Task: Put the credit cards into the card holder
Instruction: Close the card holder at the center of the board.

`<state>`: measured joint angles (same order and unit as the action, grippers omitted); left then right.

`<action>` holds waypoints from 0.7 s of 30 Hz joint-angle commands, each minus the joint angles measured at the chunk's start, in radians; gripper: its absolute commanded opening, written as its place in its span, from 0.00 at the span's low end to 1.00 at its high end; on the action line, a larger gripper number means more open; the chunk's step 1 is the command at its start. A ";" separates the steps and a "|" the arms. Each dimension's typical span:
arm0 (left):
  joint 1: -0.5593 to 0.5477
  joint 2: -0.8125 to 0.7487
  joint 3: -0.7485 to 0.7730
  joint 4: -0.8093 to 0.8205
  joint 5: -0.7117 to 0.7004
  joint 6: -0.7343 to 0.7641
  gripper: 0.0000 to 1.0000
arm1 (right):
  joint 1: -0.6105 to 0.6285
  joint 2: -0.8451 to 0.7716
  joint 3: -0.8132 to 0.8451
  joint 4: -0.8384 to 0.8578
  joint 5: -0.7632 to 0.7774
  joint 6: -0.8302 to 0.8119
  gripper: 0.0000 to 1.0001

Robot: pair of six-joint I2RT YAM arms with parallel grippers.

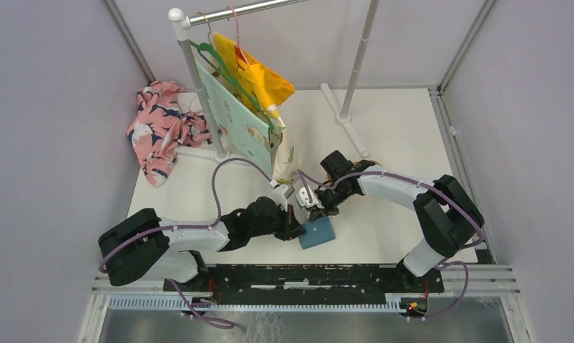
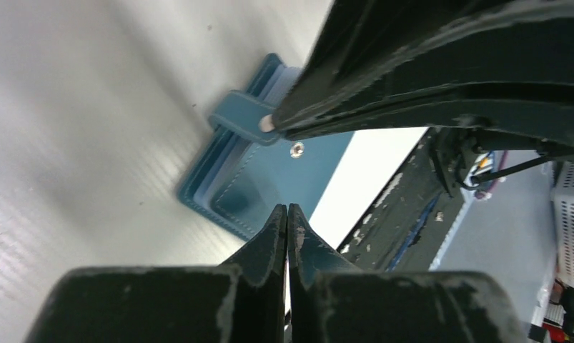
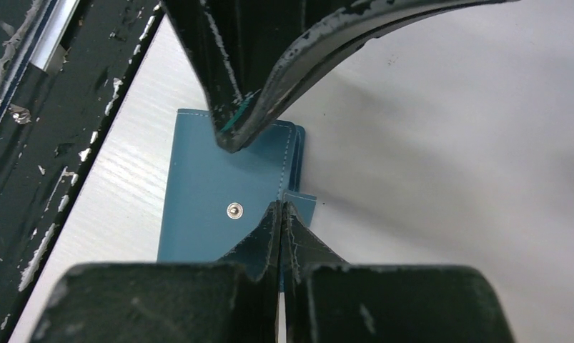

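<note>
While the card holder (image 1: 318, 232) is lying folded near the bench's (image 1: 384, 143) near edge, we are hovering our left claw (image 2: 287, 211) and right claw (image 3: 280, 207) over it, both pressed together, the right one pinching the holder's snap tab; farther left, a clothes rack (image 1: 196, 78) is standing.

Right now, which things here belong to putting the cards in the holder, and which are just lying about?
Job: teal-blue leather-like folding wallet with snap tab; left arm's shut fingers; right arm's shut fingers. No cards in sight.
Lying about: pink floral cloth heap; white clothes rack; yellow garment and pale patterned garment hanging on it.
</note>
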<state>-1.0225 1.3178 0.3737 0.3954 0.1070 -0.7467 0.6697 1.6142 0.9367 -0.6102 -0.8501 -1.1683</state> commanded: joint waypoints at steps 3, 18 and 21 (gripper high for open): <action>-0.002 0.013 0.042 0.096 0.069 -0.069 0.07 | 0.003 -0.034 -0.007 0.050 0.008 0.024 0.00; -0.002 0.144 0.045 0.059 -0.026 -0.104 0.02 | 0.003 -0.083 -0.058 0.074 0.016 0.020 0.00; -0.001 0.138 0.044 0.030 -0.044 -0.113 0.02 | 0.004 -0.096 -0.079 0.084 0.014 0.019 0.00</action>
<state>-1.0233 1.4509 0.4023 0.4732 0.1329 -0.8207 0.6697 1.5608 0.8753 -0.5522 -0.8280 -1.1519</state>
